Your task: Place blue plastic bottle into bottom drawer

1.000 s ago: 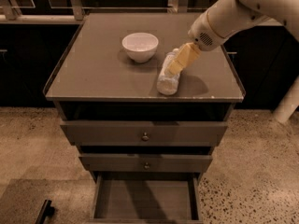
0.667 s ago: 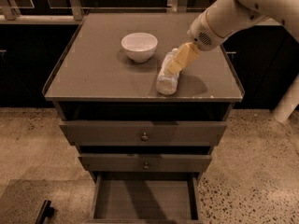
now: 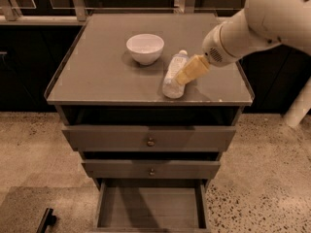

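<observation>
The blue plastic bottle (image 3: 171,78) lies on its side on the cabinet top, white cap pointing to the back, just right of the white bowl. My gripper (image 3: 186,72), tan at the end of a white arm that reaches in from the upper right, is right at the bottle's upper side, over its middle. I cannot tell whether it touches the bottle. The bottom drawer (image 3: 150,207) is pulled open at the foot of the cabinet, and its flat inside holds nothing that I can see.
A white bowl (image 3: 145,48) stands on the cabinet top (image 3: 97,76), which has a low raised rim. Two upper drawers with small round knobs (image 3: 150,141) are slightly ajar. Speckled floor lies all around, with a dark object (image 3: 46,221) at the lower left.
My gripper has shifted slightly and turned a little. The bottle, the bowl and the drawers are where they were.
</observation>
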Motion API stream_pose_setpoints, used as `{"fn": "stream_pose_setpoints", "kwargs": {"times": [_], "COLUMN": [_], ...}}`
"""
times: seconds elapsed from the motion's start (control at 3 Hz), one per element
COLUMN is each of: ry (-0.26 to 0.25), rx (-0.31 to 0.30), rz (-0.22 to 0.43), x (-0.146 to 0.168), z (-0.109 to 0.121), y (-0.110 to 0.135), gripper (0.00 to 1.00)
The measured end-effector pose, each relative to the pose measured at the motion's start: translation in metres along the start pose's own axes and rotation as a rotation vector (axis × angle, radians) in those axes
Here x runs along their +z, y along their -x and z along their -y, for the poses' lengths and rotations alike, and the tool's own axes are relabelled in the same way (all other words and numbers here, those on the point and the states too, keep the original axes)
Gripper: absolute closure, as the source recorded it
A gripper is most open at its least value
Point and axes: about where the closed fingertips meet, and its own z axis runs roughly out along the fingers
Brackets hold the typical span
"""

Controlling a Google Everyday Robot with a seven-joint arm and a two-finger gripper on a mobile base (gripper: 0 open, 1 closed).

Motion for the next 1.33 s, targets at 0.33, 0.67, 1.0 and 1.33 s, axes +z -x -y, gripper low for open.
{"fn": "stream_pose_setpoints", "kwargs": {"times": [0.33, 0.67, 1.0, 1.33], "ry": [-0.034, -0.033, 0.014, 0.073], "rx": [0.058, 0.060, 0.111, 0.144], "rz": [-0.008, -0.007, 0.023, 0.037], "x": [0.014, 0.014, 0.022, 0.034], "z": [-0.004, -0.005, -0.004, -0.001], "y": [-0.016, -0.015, -0.016, -0.004], "gripper": [0.00, 0.00, 0.00, 0.00]}}
